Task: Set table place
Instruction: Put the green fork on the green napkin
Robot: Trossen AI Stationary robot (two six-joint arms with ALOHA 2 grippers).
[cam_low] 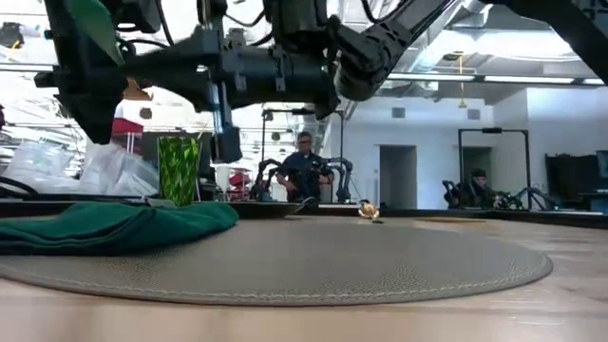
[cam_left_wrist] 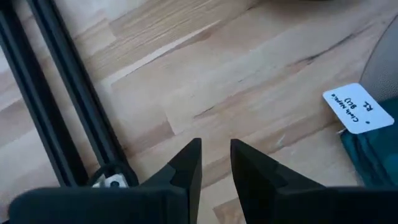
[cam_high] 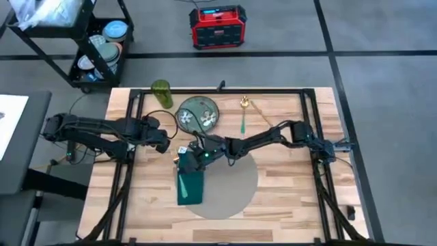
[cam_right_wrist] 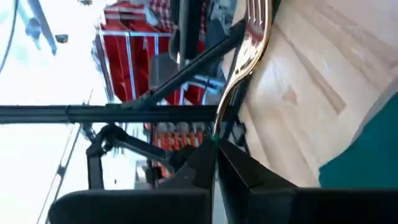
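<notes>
The right gripper (cam_right_wrist: pixel 215 155) has its fingers pinched on a gold utensil's handle (cam_right_wrist: pixel 239 74), long axis running straight out from the fingertips. It hangs over the green napkin (cam_high: pixel 190 186) at the placemat's (cam_high: pixel 235 184) left edge, so the drop lies directly below. The left gripper (cam_left_wrist: pixel 216 163), fingers slightly parted and empty, waits just beside over bare surface (cam_left_wrist: pixel 249 81).

On the table (cam_high: pixel 287 184) lie one round placemat (cam_high: pixel 235 195), one green napkin (cam_high: pixel 190 186), one patterned plate (cam_high: pixel 198 113) and one green glass (cam_high: pixel 161 93). Beside the plate lies one gold utensil (cam_high: pixel 254 109) and one green-handled one (cam_high: pixel 242 121). One robot arm reaches over the placemat.
</notes>
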